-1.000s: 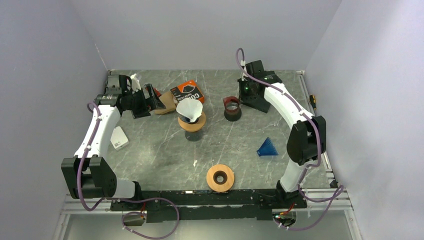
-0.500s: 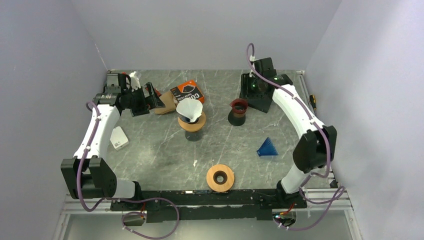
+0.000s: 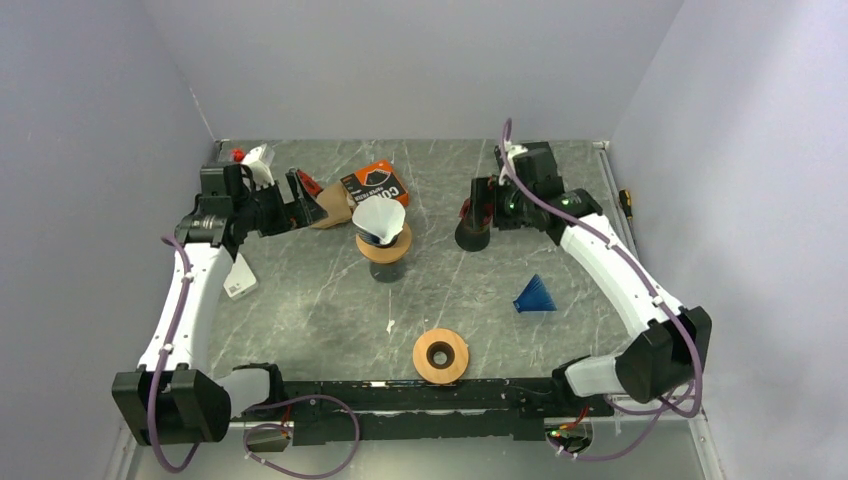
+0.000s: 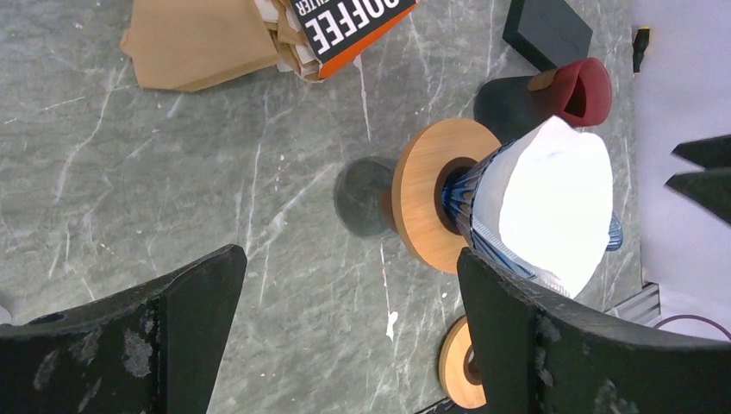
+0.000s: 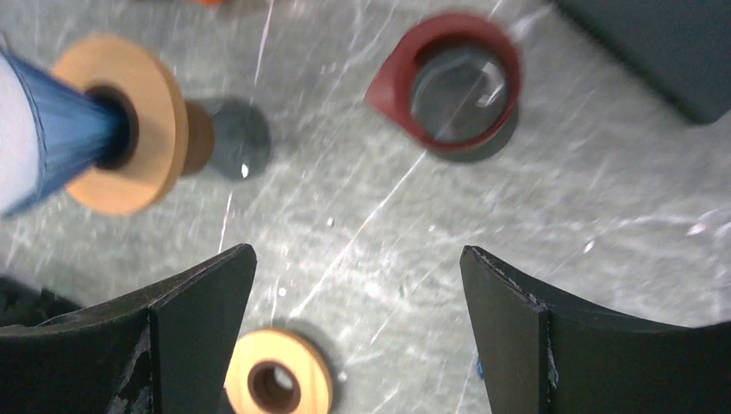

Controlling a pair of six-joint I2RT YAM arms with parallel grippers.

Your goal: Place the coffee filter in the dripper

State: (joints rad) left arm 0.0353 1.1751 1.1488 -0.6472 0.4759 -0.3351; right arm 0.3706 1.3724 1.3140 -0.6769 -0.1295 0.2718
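The left arm (image 3: 190, 290) rises from its base at the near-left corner, its white links running up the left side to a bent wrist at the far left. From there the left pincer (image 3: 303, 200) points right, towards the middle. Its black fingers (image 4: 129, 345) are spread wide with nothing between them.

The right arm (image 3: 620, 270) folds at a low elbow near the right-hand edge, and its long white forearm slants up and inward. The right pincer (image 3: 480, 203) faces left and downward, its two fingers (image 5: 586, 345) likewise splayed far apart and gripping nothing.
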